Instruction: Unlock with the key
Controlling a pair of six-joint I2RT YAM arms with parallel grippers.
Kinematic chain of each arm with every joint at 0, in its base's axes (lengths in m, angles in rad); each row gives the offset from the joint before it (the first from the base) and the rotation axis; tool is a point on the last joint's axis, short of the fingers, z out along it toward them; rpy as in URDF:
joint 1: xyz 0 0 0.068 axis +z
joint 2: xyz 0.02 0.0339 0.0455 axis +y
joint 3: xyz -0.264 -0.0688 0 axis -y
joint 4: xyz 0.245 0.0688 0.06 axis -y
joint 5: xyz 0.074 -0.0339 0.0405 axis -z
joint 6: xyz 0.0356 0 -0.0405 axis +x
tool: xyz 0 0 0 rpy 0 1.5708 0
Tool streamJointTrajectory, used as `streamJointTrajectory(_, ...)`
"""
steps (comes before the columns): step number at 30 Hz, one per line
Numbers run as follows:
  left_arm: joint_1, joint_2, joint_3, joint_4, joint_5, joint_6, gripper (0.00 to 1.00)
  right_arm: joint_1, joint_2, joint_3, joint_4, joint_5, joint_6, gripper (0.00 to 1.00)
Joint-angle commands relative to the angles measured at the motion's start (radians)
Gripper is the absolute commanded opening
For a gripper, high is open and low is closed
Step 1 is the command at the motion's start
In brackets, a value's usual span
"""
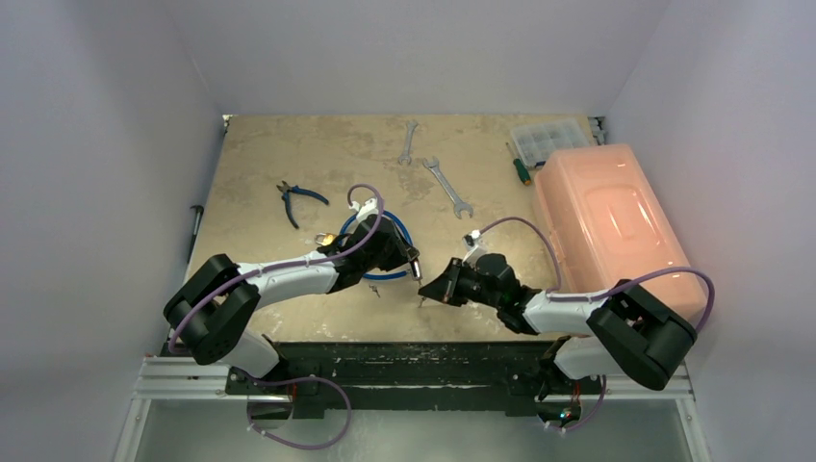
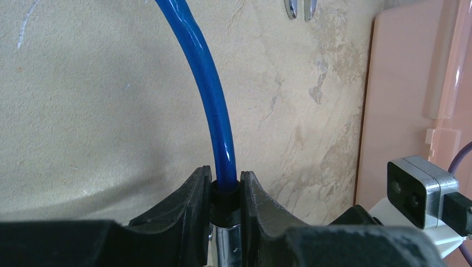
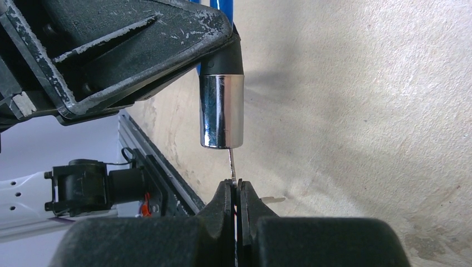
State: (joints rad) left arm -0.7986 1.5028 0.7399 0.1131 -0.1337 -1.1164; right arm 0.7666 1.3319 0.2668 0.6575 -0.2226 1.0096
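L gripper point(image 2: 225, 178) clamped on black collar point(image 2: 225, 196) of blue cable lock point(image 2: 203, 83). Chrome lock cyl point(image 3: 221, 111) sticking out past its fingers, held above tan tabletop point(image 3: 362, 111). R gripper point(image 3: 236, 189) pinched tight on key point(image 3: 232, 164). Thin blade up from fingertips, tip at cyl's underside. In keyway or just touching, can't tell. Both near table's front edge, centre. Open-ended wrench point(image 1: 447, 185), blue-handled pliers point(image 1: 296, 199), orange box point(image 1: 606, 221) further back.

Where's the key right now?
In the right wrist view, centre frame, the key is pinched in the right end effector, its tip meeting the underside of the chrome lock cylinder that the left end effector holds.
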Motion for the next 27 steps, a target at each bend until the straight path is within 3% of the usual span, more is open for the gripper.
streamJointTrajectory(1, -0.002, -0.036, 0.000, 0.066, 0.034, -0.024, 0.00, -0.006, -0.029, 0.055, 0.001, 0.041, -0.003, 0.00)
streamJointTrajectory(27, -0.013, -0.036, 0.000, 0.082, 0.046, -0.006, 0.00, -0.012, -0.062, 0.138, -0.112, 0.068, -0.054, 0.00)
